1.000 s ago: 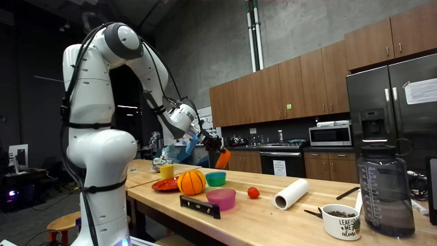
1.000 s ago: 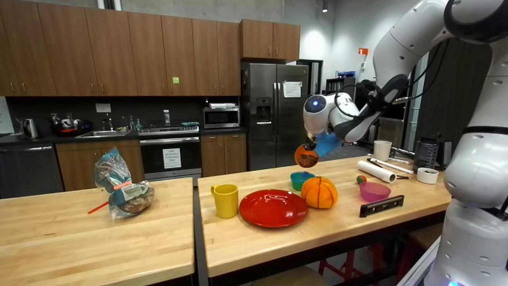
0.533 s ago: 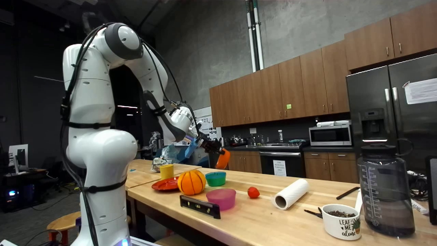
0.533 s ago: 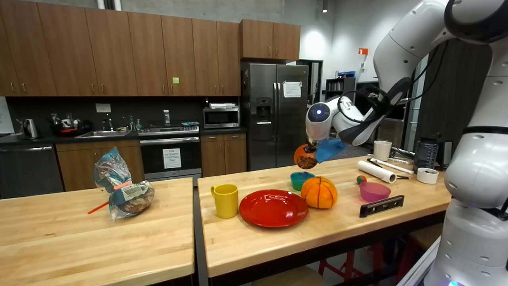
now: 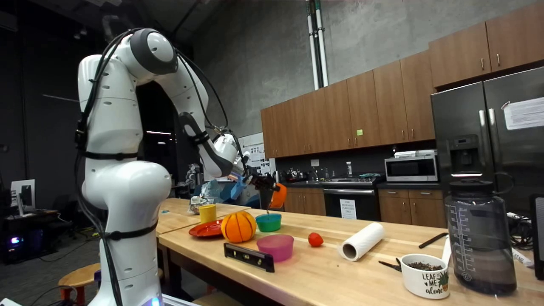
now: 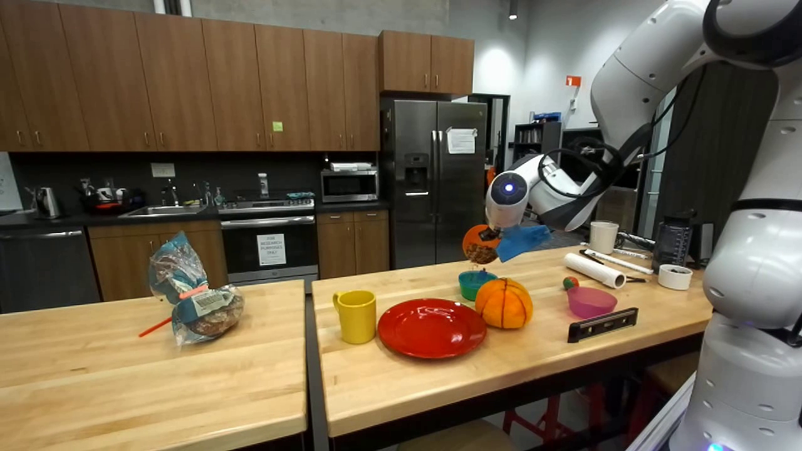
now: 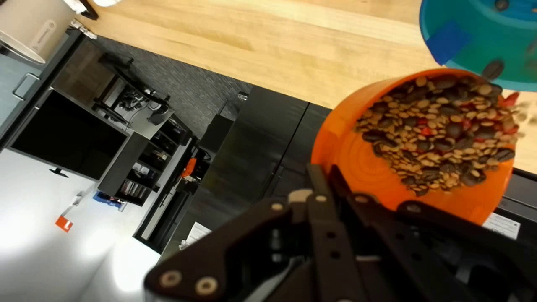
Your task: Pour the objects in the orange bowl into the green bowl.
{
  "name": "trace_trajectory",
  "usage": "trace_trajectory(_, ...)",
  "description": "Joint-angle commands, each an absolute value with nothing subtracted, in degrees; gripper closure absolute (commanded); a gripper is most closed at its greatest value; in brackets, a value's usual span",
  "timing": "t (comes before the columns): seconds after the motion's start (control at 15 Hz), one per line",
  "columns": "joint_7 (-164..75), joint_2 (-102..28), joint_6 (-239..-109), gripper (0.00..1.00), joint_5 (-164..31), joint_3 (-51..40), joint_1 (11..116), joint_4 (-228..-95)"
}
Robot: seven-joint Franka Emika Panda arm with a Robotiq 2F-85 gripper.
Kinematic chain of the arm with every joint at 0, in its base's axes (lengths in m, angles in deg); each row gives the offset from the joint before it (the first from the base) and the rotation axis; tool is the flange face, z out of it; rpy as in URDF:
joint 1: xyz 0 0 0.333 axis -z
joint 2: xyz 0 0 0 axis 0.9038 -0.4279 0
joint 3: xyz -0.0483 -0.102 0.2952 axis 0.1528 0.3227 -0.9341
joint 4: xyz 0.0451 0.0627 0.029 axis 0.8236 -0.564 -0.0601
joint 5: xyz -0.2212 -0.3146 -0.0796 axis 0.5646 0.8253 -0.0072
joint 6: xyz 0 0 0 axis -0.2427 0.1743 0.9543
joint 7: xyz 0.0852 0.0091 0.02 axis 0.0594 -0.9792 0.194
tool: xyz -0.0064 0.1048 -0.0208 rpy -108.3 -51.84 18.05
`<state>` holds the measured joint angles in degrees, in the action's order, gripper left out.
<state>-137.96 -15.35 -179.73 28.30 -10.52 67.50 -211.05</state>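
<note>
The small orange bowl (image 7: 363, 161) is tipped on its side in the air, in both exterior views (image 5: 279, 196) (image 6: 472, 235). My gripper (image 7: 324, 170) is shut on its rim. The bowl holds a mix of dark beans, tan grains and red bits (image 7: 444, 130), bunched toward its lower lip. Some pieces are falling from the lip. The green bowl (image 7: 474, 58) stands on the table just below, also in both exterior views (image 5: 269, 226) (image 6: 471, 290). It has blue tape on its rim and a few dark pieces inside; most of its inside is out of view.
An orange ball with dark lines (image 6: 504, 304) stands close beside the green bowl. A red plate (image 6: 432, 329), yellow mug (image 6: 356, 318), pink bowl (image 6: 592, 302), level (image 6: 603, 324), small red object (image 5: 315, 239) and white roll (image 5: 362, 241) also lie on the table.
The orange bowl has tipped further over the green bowl as my wrist turned and shifted slightly. Pieces now fall from it in a thin stream; none fell in the earlier frames.
</note>
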Motion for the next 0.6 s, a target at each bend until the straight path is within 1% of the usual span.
trace_trajectory(0.0, -141.42, -13.24, -178.24, 0.99, 30.80, -9.72, 66.35, -212.71)
trace_trajectory(0.53, -145.24, -11.92, -177.53, 0.99, 33.24, -9.42, 66.19, -214.44)
